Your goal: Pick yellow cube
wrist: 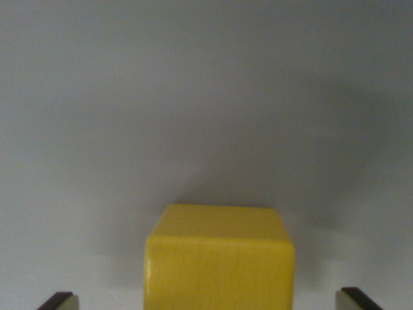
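A yellow cube (219, 258) rests on a plain grey surface (206, 97) at the bottom centre of the wrist view, its lower part cut off by the frame edge. My gripper (208, 301) is open. Its two dark fingertips (58, 301) show only as small tips at the bottom left and bottom right corners, far apart. The cube lies between them with a wide gap on each side, and neither tip touches it.
Bare grey surface fills the rest of the view, with a soft shadow around and behind the cube.
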Controlling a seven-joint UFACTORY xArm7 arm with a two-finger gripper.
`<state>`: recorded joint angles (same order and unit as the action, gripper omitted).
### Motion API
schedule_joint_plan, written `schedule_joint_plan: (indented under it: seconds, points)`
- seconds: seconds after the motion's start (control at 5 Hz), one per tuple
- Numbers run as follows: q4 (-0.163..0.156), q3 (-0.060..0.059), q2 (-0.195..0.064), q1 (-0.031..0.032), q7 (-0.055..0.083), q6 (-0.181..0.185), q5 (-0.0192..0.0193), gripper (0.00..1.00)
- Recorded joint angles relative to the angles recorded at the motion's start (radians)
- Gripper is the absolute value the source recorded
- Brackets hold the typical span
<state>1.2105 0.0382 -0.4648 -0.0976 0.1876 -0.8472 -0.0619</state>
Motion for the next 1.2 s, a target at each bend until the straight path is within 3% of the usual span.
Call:
schedule_joint_plan:
  seconds: [0.6, 1.2]
  points:
    - [-0.017, 0.002, -0.018, -0.0022, 0.007, 0.032, -0.0015, 0.00]
    - [-0.021, 0.003, -0.021, -0.0027, 0.008, 0.039, -0.0018, 0.00]
